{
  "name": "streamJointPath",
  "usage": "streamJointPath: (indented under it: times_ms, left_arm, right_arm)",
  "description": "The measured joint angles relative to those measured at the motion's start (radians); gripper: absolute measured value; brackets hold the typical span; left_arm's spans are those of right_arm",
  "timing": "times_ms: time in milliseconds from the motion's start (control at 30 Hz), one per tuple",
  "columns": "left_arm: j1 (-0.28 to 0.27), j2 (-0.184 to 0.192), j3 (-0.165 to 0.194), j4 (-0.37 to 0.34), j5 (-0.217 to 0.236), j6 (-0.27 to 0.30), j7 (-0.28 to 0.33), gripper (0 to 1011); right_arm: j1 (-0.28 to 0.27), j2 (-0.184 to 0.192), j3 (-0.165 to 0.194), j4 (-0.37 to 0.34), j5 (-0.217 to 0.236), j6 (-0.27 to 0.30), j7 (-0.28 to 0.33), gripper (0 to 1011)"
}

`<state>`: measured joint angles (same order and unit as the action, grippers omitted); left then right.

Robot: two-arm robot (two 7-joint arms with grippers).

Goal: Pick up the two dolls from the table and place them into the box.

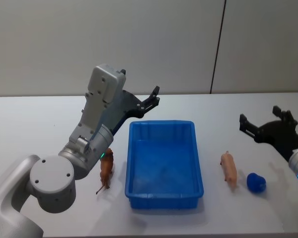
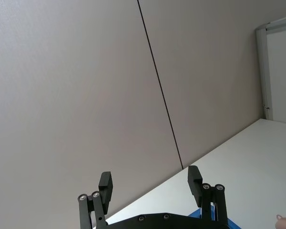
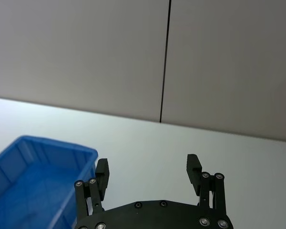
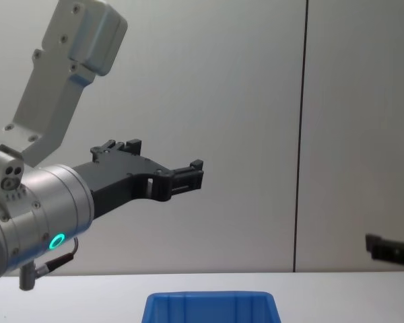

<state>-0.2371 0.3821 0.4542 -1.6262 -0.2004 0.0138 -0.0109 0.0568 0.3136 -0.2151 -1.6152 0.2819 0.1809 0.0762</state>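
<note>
The blue box (image 1: 164, 198) stands in the middle of the white table (image 1: 35, 124) with nothing visible inside. A brown animal doll (image 1: 107, 171) lies just left of the box, partly behind my left arm. A pink pig-like doll (image 1: 229, 169) lies to the box's right. My left gripper (image 1: 154, 97) is raised above the box's far left corner, open and holding nothing; its fingers (image 2: 105, 183) stand wide apart. My right gripper (image 1: 260, 118) hovers open beyond the pink doll, right of the box, with its fingers (image 3: 193, 166) spread.
A small round blue object (image 1: 257, 182) rests on the table right of the pink doll. A grey wall with a dark vertical seam (image 1: 217, 47) runs behind the table. In the chest view the box's rim (image 4: 212, 297) sits low, under the left gripper (image 4: 182, 175).
</note>
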Motion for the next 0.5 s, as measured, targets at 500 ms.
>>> streamJointPath:
  times_ms: [500]
  left_arm:
    - [0.000,0.000,0.000,0.000,0.000,0.000,0.000,1001]
  right_arm:
    - [0.008,0.004,0.003,0.076,-0.019,0.124,0.020,1001]
